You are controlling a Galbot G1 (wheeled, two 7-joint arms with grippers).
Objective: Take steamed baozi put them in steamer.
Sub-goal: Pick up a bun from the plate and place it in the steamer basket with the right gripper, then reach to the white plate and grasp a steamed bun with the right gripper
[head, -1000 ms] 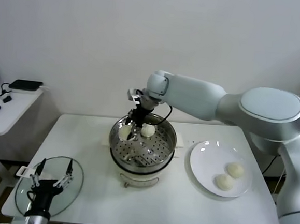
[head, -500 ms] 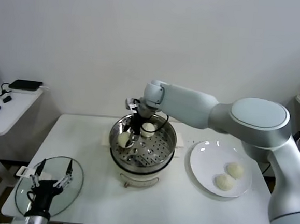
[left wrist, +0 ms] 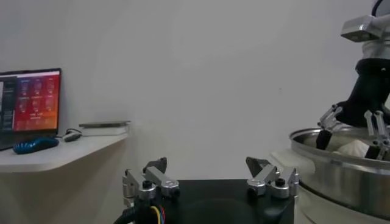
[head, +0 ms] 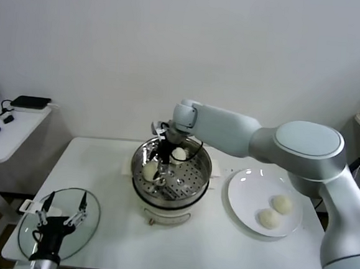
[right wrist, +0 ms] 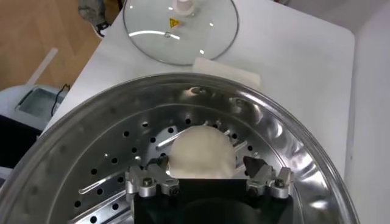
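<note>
No words, brands or numbers can be read anywhere. The only sign is a small yellow triangular warning sticker (right wrist: 173, 22) on the glass lid (right wrist: 207, 36), near its white knob; the mark inside it is too small to make out. The laptop screen (left wrist: 30, 100) shows coloured rows, but their text is unreadable.
</note>
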